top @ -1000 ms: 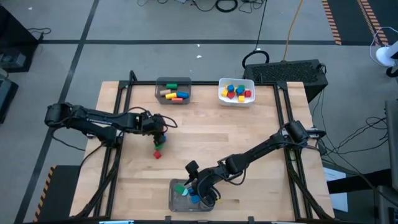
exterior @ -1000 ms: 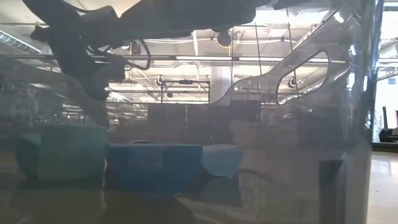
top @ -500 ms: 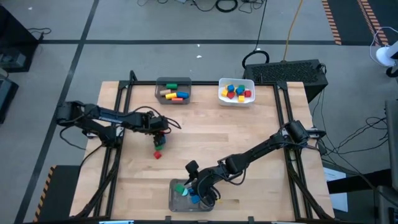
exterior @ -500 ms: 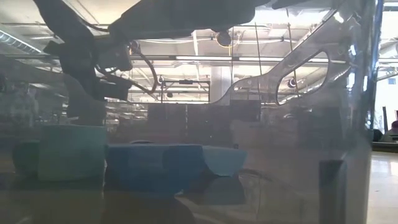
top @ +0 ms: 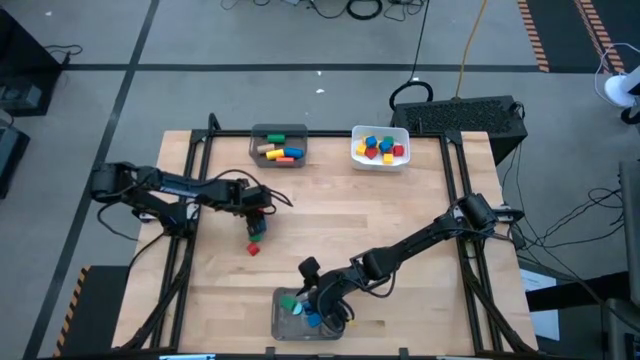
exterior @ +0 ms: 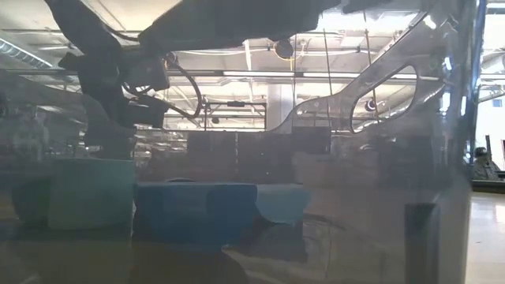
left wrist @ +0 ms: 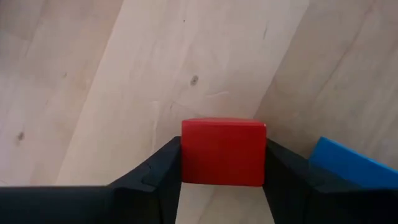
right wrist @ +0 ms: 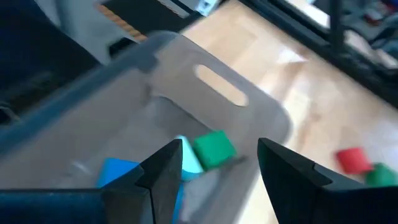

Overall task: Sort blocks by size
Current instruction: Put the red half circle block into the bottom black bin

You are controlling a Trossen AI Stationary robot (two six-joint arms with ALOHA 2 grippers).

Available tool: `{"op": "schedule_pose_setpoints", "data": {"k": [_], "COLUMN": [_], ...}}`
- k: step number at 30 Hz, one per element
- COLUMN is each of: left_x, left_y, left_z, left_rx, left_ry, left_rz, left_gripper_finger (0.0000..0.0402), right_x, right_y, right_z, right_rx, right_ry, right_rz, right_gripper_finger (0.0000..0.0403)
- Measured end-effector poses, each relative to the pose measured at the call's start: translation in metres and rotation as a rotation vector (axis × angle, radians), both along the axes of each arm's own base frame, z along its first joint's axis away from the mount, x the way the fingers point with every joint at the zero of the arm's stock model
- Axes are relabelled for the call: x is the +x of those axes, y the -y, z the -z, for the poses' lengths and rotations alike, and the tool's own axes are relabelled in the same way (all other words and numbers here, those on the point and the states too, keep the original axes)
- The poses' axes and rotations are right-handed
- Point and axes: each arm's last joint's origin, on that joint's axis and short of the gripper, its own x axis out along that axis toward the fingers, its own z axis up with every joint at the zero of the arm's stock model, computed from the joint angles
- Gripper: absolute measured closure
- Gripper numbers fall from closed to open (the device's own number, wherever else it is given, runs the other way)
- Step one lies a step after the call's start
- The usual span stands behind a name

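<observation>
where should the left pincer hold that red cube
Across its two opposite flat side faces, coming straight down from above. The red cube already sits squarely between the left pincer fingers, faces parallel to the pads, leaving the blue block beside it clear.

in the high view the left gripper [top: 258, 203] covered whatever sat between its fingers, and the loose blocks [top: 254, 238] just beside it were too small to tell shape. the pieces in the grey bin [top: 279, 146] and the white bin [top: 381, 146] overlapped, so no count was possible. the right gripper [top: 330, 308] hid part of the clear bin [top: 283, 321] and its contents. in the low view the clear wall blurred the green block [exterior: 88, 193] and blue block [exterior: 197, 211]. in the left wrist view a blue block [left wrist: 351, 165] was cut off by the edge and a finger.
</observation>
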Motion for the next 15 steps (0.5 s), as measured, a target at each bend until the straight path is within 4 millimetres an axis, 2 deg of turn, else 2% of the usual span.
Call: {"op": "schedule_pose_setpoints", "data": {"k": [3,9,15], "left_x": [0.003,0.015,0.028], "left_y": [0.000,0.003,0.015], "left_z": [-0.005,-0.024,-0.044], "left_rx": [-0.008,-0.129,-0.229], "left_ry": [0.011,0.125,0.222], "left_rz": [0.028,0.107,0.231], "left_gripper_finger": [0.0224,0.0224,0.0224], "right_x": [0.001,0.001,0.004], "right_y": [0.003,0.010,0.016], "right_z": [0.000,0.001,0.000], "right_rx": [-0.109,-0.346,-0.377], "right_ry": [0.038,0.088,0.092], "right_rz": [0.046,0.168,0.198], "right_gripper_finger": [0.0209,0.0209,0.0209]}}
